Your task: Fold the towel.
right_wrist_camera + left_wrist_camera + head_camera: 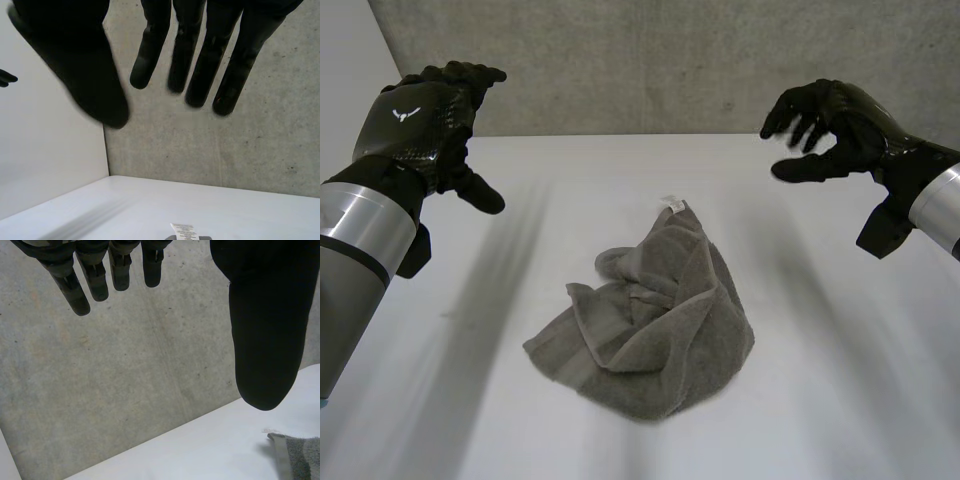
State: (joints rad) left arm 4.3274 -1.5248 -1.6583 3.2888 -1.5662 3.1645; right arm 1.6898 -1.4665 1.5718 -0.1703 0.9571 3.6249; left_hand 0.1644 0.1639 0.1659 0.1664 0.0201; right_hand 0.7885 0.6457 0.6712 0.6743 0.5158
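Note:
A grey towel point(650, 310) lies crumpled in a heap in the middle of the white table point(840, 400), its white label point(672, 203) at the far tip. My left hand point(420, 125) hovers high above the table's far left, open, fingers point(80, 295) spread and thumb point(265, 340) apart, holding nothing. One towel corner point(300, 455) lies below its thumb. My right hand point(840, 125) hangs in the air at the far right, well clear of the towel. Its fingers point(200, 75) are loosely extended and empty, and the label point(185, 231) lies lower down, well to their left.
A grey concrete wall point(670, 60) runs along the table's far edge, and a pale wall point(45, 150) closes the left side. Bare white tabletop surrounds the towel on all sides.

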